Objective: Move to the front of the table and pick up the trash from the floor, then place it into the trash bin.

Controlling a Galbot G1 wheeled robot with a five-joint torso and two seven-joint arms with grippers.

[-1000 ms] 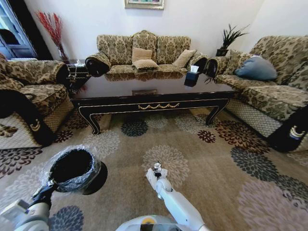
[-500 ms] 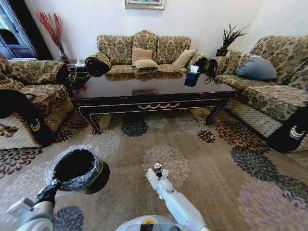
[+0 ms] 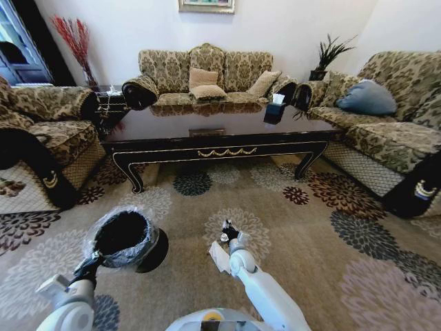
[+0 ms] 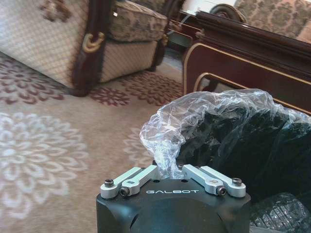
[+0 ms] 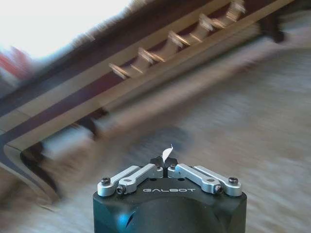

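The left hand (image 4: pixel 169 178) is pinched shut on the crinkly liner bag (image 4: pixel 194 121) at the rim of the trash bin (image 3: pixel 127 238), which is held up at about 8 o'clock over the flowery carpet (image 3: pixel 310 255), near the front of the table (image 3: pixel 213 148). The bag is thin, soft and slippery, so it could slide or tear; the bin looks light. The right hand (image 5: pixel 165 164) is closed on a tiny white scrap of trash (image 5: pixel 167 153), at about 6 o'clock. The scrap is light and floppy, so a pinch on its edge should work best.
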